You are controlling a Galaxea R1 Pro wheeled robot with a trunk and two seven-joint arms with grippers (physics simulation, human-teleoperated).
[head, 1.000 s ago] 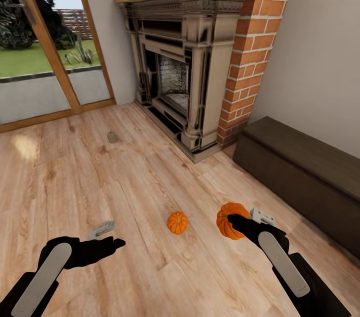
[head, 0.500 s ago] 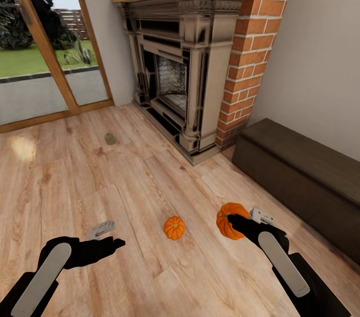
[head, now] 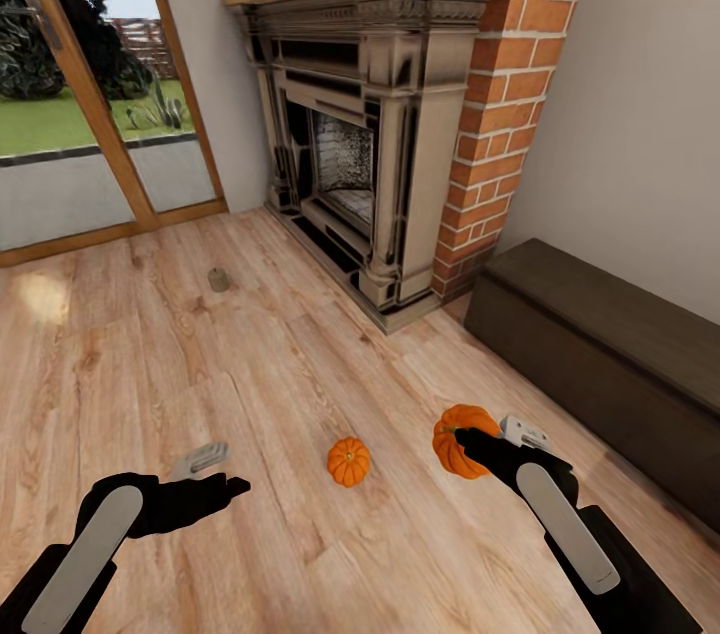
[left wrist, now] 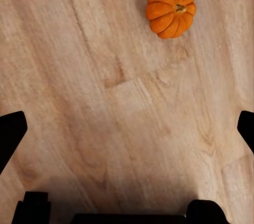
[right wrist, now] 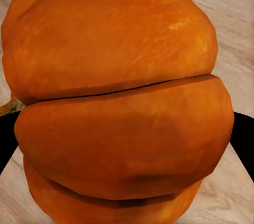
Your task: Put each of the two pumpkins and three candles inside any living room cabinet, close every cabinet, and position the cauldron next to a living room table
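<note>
A: Entry. Right gripper (head: 462, 438) has its jaws pinching one pumpkin (head: 456, 441), carried above the floor (head: 300, 364). The right wrist view confirms it: orange ribs (right wrist: 119, 102) pressed close between the dark fingers.

B: And the left gripper (head: 232, 486)?

A: Jaws spread, nothing between them, hanging low over bare boards. The second pumpkin (head: 348, 461) sits on the floor between the two arms, stem up; the left wrist view looks down on it (left wrist: 170, 10), well apart from the fingertips (left wrist: 10, 131).

B: Change over the last second?

A: The whole scene slid a little in the head view; fireplace (head: 360, 144) and floor pumpkin shifted together, so the robot is turning or rolling, not the objects. Both arms keep the same pose.

B: Meaning?

A: Likely transit with one pumpkin in hand. The cabinet (head: 600, 354), a long dark unit, stands along the wall to the right, shut as far as I can see. One candle (head: 219, 280) stands far off near the glass door (head: 90, 114). Judgement: early stage; a drawer must be opened next.
</note>
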